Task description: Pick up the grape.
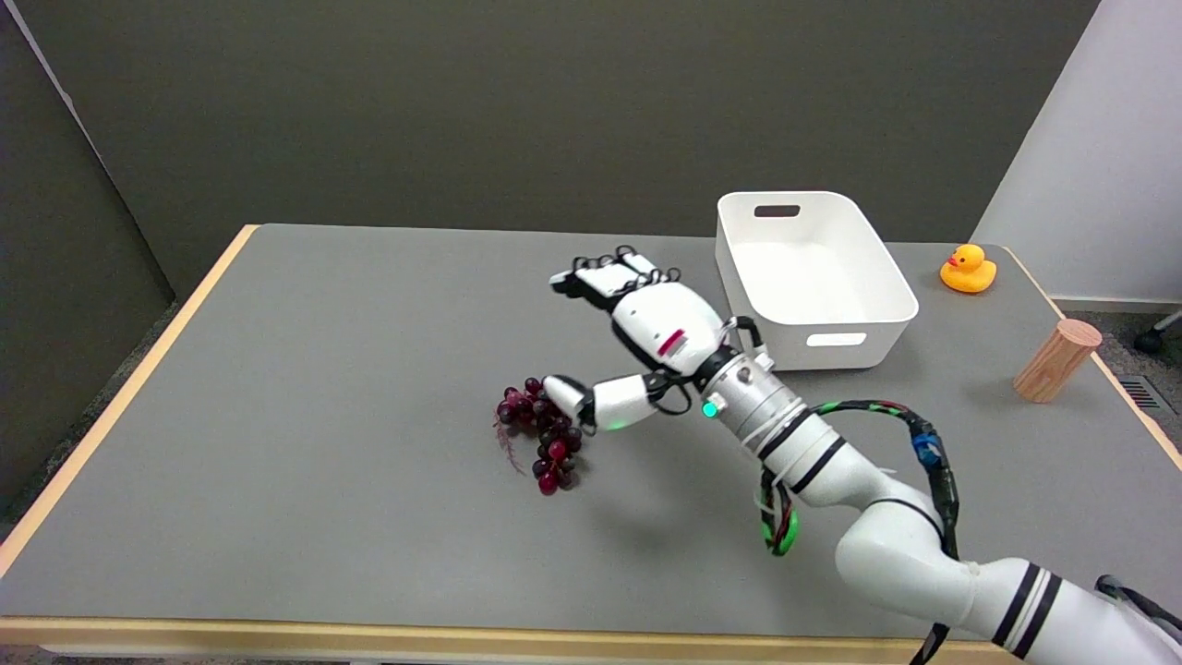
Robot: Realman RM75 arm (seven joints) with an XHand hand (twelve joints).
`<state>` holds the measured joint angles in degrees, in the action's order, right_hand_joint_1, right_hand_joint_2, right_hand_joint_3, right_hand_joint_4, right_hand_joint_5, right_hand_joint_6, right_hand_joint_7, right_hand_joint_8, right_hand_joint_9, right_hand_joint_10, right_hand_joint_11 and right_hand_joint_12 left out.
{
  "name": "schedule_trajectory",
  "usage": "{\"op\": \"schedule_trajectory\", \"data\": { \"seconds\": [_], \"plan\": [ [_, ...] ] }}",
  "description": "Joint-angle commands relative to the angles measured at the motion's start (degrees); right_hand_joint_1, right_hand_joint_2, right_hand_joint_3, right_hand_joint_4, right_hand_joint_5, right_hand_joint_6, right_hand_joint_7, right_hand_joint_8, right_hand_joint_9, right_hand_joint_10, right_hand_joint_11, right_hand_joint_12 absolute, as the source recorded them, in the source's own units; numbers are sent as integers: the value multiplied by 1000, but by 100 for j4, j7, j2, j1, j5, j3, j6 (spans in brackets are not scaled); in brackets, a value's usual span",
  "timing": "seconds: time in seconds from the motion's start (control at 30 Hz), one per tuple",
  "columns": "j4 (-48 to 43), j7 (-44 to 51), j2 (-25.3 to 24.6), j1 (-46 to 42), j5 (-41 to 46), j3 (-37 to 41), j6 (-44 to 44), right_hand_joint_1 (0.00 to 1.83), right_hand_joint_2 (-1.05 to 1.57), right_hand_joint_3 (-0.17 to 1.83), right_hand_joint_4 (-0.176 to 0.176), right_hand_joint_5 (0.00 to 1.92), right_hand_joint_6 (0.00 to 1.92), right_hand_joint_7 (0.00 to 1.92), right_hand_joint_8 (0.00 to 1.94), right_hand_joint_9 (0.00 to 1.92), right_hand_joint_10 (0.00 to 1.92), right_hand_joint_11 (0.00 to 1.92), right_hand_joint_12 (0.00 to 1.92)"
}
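Grapes (543, 432) lie as a dark red bunch on the grey table (305, 388), near its middle, well apart from the bin (813, 277). My right hand (637, 323) is spread and holds nothing; its thumb reaches down over the bunch's right side, though I cannot tell if it touches, while the fingers (609, 272) point away, above the table. I judge the hand must lower and swing those fingers round the far side before I close gently.

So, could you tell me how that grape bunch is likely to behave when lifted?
The grape bunch is many round berries on thin stems, so it probably sags and dangles. Berries look glossy, perhaps slippery. The right hand has only its thumb near it.
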<state>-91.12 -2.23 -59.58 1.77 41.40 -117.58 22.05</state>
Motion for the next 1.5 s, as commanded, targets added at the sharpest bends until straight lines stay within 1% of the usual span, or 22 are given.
{"op": "schedule_trajectory", "data": {
  "seconds": [0.03, 0.17, 0.33, 0.5, 0.53, 0.6, 0.63, 0.67, 0.73, 0.93, 1.03, 1.3, 1.37, 1.5],
  "plan": [
    [-859, 2278, -235, -222, 1222, -879, -235, 448, 588, 905, -176, 175, 560, 324, 623, 217, 863, -1, 1048],
    [-562, 2359, -461, -217, 1246, -911, -214, 447, 590, 906, -176, 171, 557, 320, 623, 216, 864, -1, 1052],
    [109, 2359, -769, -200, 1373, -804, -97, 437, 595, 905, -176, 165, 552, 315, 621, 211, 865, -1, 1064],
    [592, 2359, -840, -156, 1699, -800, 58, 464, 603, 911, -176, 174, 527, 294, 613, 205, 870, 0, 1081],
    [641, 2359, -840, -131, 1761, -797, 58, 480, 617, 881, -176, 186, 510, 289, 595, 196, 890, 0, 1087],
    [698, 2359, -837, -90, 1855, -797, 58, 512, 651, 795, -176, 208, 477, 291, 551, 177, 946, -1, 1095],
    [719, 2359, -834, -74, 1861, -790, 58, 517, 655, 785, -161, 223, 478, 274, 527, 167, 951, -1, 1097],
    [738, 2359, -834, -58, 1861, -781, 42, 517, 651, 791, -140, 238, 485, 251, 505, 157, 945, -1, 1098],
    [781, 2359, -827, -22, 1866, -777, 7, 478, 602, 910, -132, 232, 532, 214, 538, 174, 866, -1, 1096],
    [971, 2359, -818, 181, 2108, -825, 2, 462, 611, 898, -119, 233, 519, 197, 499, 161, 877, -1, 1168],
    [981, 2359, -824, 268, 2109, -832, -57, 520, 650, 792, -119, 242, 483, 214, 453, 134, 942, -1, 1227],
    [1075, 2359, -864, 449, 2109, -940, -155, 524, 650, 794, -119, 237, 477, 213, 450, 148, 955, 9, 1261],
    [1134, 2359, -888, 471, 2135, -955, -208, 531, 625, 841, -119, 232, 484, 208, 466, 166, 942, 13, 1294],
    [1224, 2359, -933, 512, 2268, -1023, -288, 533, 644, 807, -120, 233, 474, 230, 462, 183, 988, 63, 1323]
  ]
}}
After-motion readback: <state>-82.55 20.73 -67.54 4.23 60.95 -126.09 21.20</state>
